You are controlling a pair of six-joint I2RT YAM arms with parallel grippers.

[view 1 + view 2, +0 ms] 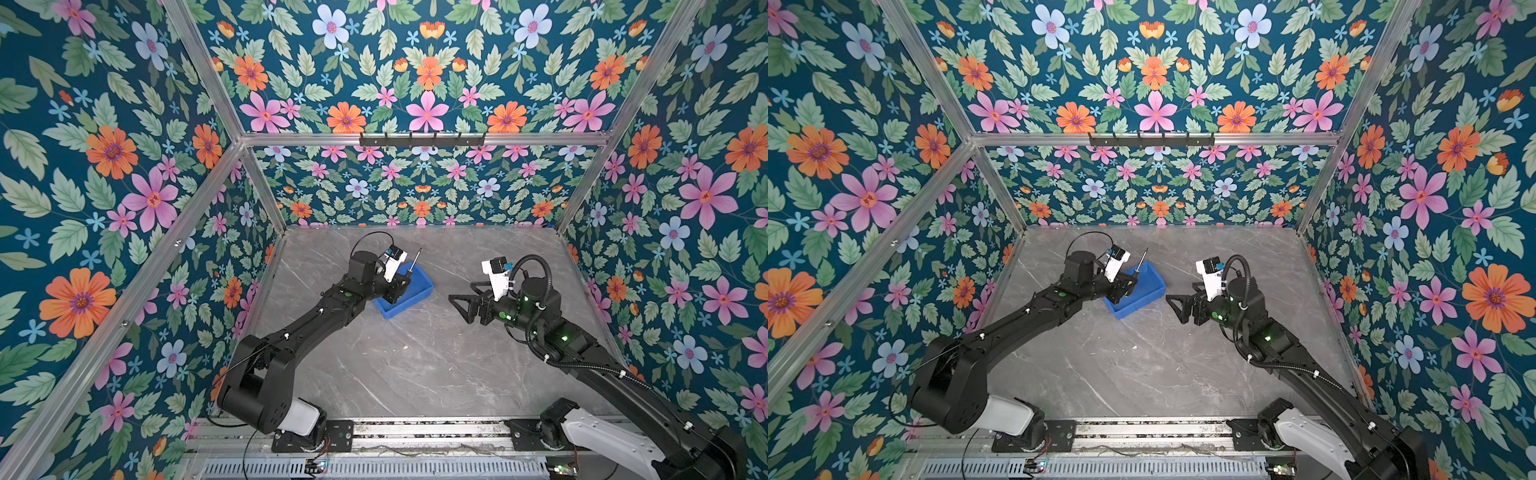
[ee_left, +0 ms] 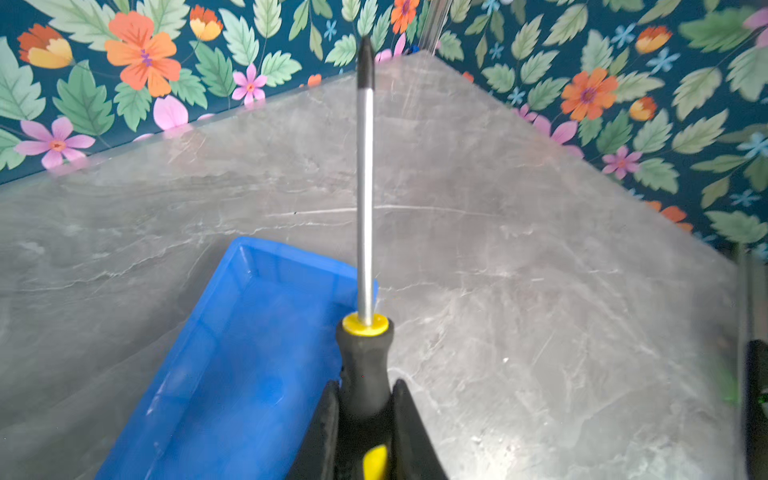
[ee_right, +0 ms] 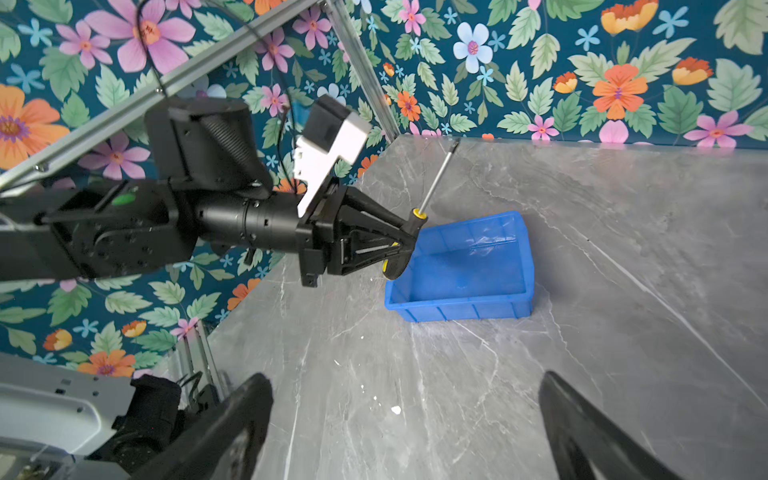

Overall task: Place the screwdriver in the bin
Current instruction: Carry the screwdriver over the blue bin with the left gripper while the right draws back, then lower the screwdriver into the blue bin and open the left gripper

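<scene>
Flowered walls ring a grey marbled worktop [image 1: 415,365]. The left hand [image 3: 409,245] pinches the screwdriver [image 3: 436,178] by its black handle, above the left end of the bin [image 3: 457,309], shaft tilted up toward the far edge. The right hand [image 1: 460,308] hangs spread and empty, well apart. Delivery is the step in hand. The next move probably calls for levelling the shaft over the bin, then letting go.

screwdriver [image 2: 365,249]: bright smooth metal shaft, matt black grip with yellow plastic | bin [image 2: 232,374]: glossy smooth blue plastic | desk [image 2: 540,291]: polished grey marble-look (wall flowers [image 2: 54,143] mirrored at its far edge)
</scene>
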